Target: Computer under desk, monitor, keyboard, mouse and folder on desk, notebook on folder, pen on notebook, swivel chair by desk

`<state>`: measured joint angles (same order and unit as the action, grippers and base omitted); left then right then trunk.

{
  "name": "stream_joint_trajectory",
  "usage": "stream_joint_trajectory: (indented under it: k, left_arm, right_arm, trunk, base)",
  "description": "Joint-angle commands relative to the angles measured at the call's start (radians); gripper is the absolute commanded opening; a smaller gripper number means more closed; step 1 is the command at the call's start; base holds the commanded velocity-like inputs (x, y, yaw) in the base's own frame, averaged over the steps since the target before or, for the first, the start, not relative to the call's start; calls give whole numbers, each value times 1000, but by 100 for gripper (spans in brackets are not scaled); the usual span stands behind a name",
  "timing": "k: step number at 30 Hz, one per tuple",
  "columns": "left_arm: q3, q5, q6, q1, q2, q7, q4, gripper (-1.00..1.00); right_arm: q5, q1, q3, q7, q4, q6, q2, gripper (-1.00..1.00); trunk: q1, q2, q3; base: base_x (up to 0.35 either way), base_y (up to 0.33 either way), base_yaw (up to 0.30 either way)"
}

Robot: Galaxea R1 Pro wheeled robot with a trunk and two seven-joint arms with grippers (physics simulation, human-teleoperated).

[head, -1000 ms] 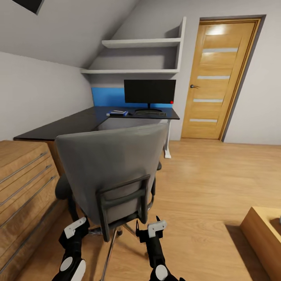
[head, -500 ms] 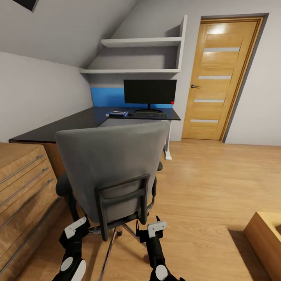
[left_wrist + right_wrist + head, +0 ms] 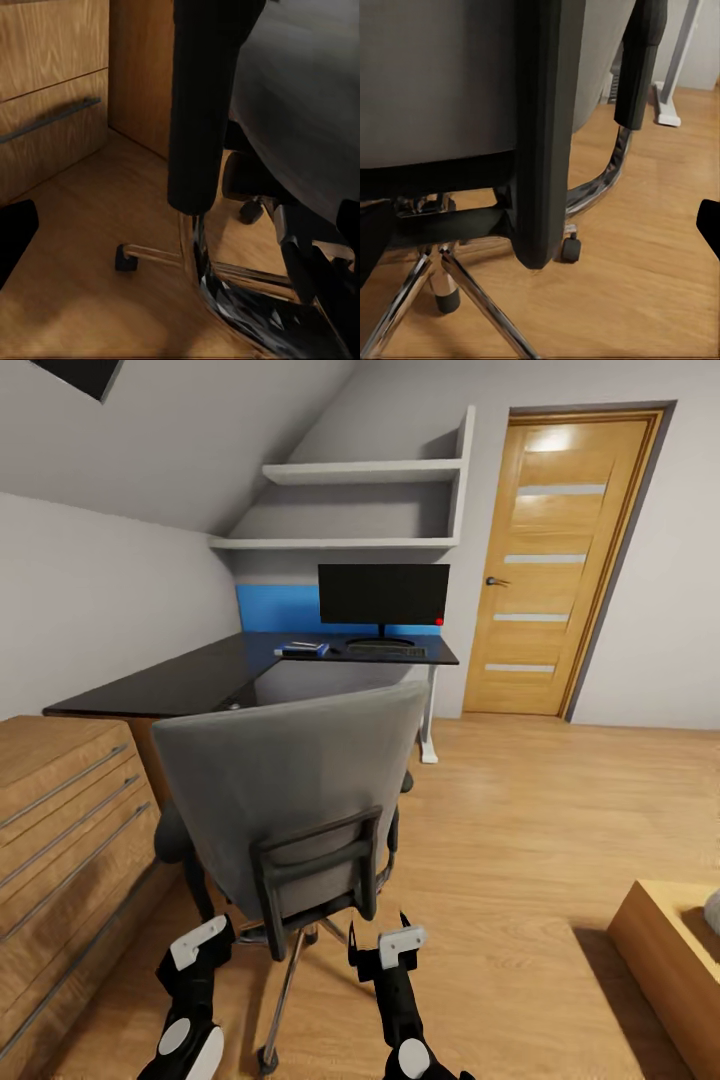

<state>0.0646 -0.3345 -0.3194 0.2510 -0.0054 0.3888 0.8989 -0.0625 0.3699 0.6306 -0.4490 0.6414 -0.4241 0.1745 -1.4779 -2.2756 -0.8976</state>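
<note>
The swivel chair [image 3: 290, 790] stands with its grey back toward me, just in front of both arms. My left gripper [image 3: 200, 942] and right gripper [image 3: 378, 932] hang low behind its chrome base, both open and holding nothing. The wrist views look past wide-apart fingers at the chair's black back frame [image 3: 199, 112] [image 3: 544, 127] and a castor [image 3: 570, 249]. Beyond the chair runs the glossy black desk [image 3: 190, 680]. At its far end stand the monitor [image 3: 384, 595] and the keyboard [image 3: 385, 651], with the blue folder [image 3: 303, 650] lying to the left of them. Something thin lies on the folder.
Oak drawers [image 3: 60, 810] [image 3: 45, 97] line the left side, close to the chair. A low oak unit [image 3: 665, 950] sits at the lower right. Open wood floor stretches to the oak door [image 3: 545, 560]. White shelves [image 3: 360, 470] hang above the desk. The desk's white foot [image 3: 666, 112] is past the chair.
The whole view has swayed slightly sideways and back. The chair's back sits a little further from my grippers and slightly turned, and a castor now shows at the bottom edge.
</note>
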Motion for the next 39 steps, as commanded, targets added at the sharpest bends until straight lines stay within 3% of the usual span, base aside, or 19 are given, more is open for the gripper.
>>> stream_joint_trajectory:
  k: [1,13,34,39]
  left_arm:
    - [4,-9,-6,1,1,4,0,100]
    - [5,-13,-4,1,0,9,1,100]
    - [4,-14,-4,1,-1,11,1,100]
    - [4,-14,-4,1,-2,11,2,100]
  right_arm:
    - [-7,1,4,-5,-2,-6,0,100]
    - [-6,1,4,-5,-7,-6,0,100]
    - [-5,1,4,-5,-19,-7,0,100]
    - [-5,1,4,-5,-19,-7,0,100]
  trunk:
    - [1,0,-1]
    - [1,0,-1]
    - [-80,-147,-67]
    - [-80,-147,-67]
  base:
    - [-163,0,0]
    - [-25,0,0]
    - [0,0,0]
    - [0,0,0]
